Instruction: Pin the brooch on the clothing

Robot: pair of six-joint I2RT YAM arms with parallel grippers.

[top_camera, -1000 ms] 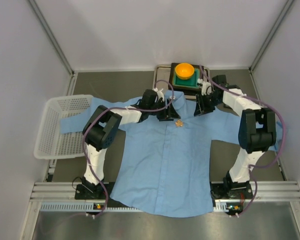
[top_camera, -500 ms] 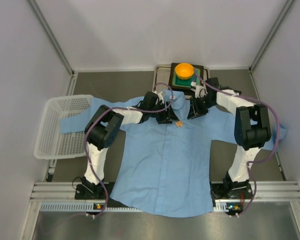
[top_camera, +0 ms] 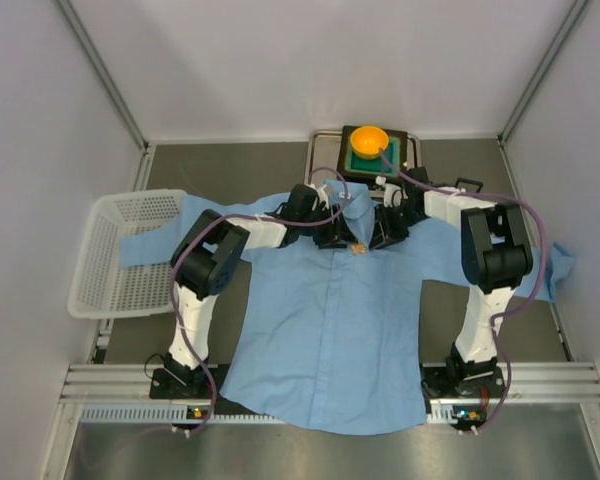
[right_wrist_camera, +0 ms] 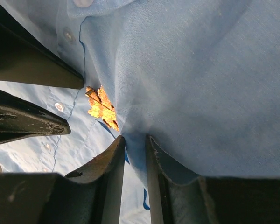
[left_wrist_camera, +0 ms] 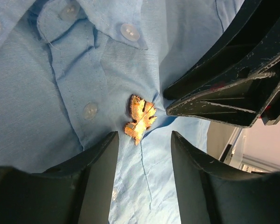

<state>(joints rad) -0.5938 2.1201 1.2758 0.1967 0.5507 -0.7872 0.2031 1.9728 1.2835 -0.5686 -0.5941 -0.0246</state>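
Closing in on the brooch [left_wrist_camera: 140, 119], my right fingers [right_wrist_camera: 107, 182] now pinch the shirt [right_wrist_camera: 200, 70]; left fingers [left_wrist_camera: 93, 172] open; next, grasp brooch squarely.

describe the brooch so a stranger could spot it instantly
Find the large light blue button-up shirt spread flat on the table and follow its button line up to just below the collar. There lies a tiny orange-gold leaf-shaped brooch, jagged and shiny, unlike the pale round buttons beside it.

1 overhead view facing down, 2 wrist views close on shirt [left_wrist_camera: 32, 107], sharing brooch [left_wrist_camera: 140, 119]
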